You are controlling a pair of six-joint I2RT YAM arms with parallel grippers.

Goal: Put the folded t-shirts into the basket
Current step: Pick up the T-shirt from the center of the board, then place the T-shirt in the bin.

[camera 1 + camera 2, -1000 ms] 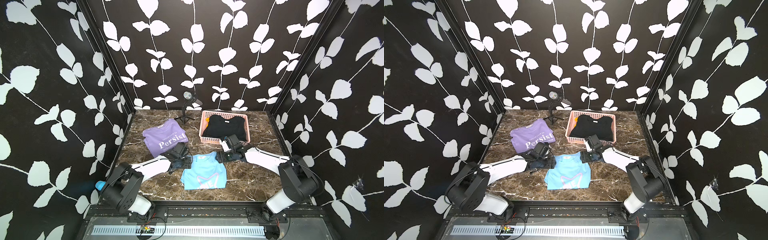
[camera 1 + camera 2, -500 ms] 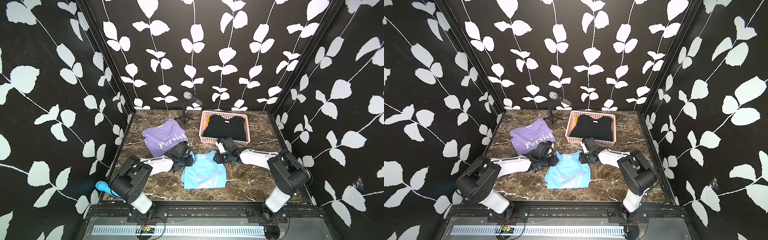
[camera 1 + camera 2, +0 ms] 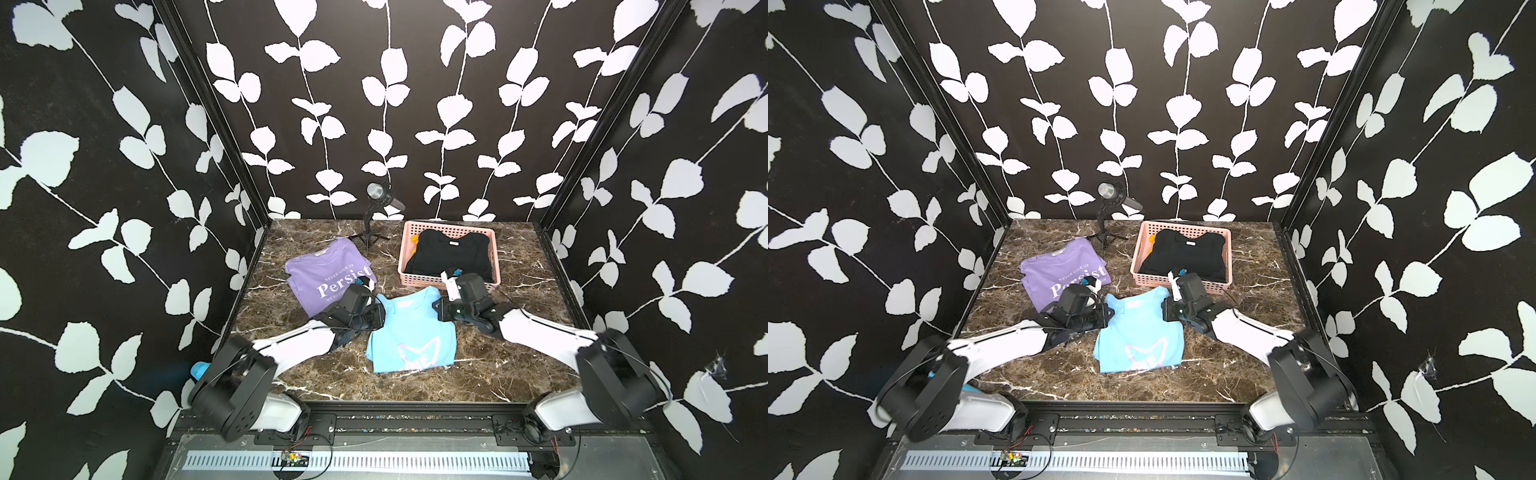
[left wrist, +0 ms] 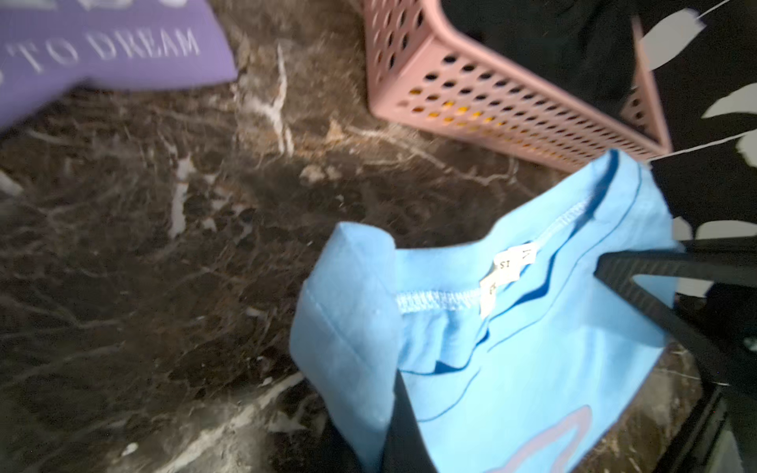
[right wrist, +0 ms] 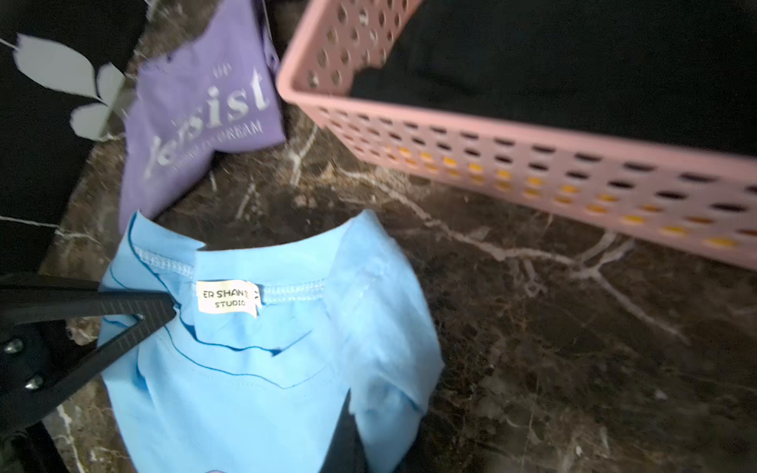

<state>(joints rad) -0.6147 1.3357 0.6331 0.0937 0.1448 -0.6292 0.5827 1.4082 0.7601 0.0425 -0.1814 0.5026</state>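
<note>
Brown marble tabletop (image 3: pixel 490 374), black leaf-print walls (image 3: pixel 104 187) on three sides. The left gripper (image 3: pixel 380 317) and right gripper (image 3: pixel 436 308) each pinch a far corner of the light blue t-shirt (image 3: pixel 411 336), mid-table.

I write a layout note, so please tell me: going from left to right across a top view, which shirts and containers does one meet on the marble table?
Folded purple cloth t-shirt printed "Persist" → folded light blue cloth t-shirt → rectangular pale pink perforated plastic basket, with a black cloth t-shirt inside it.
</note>
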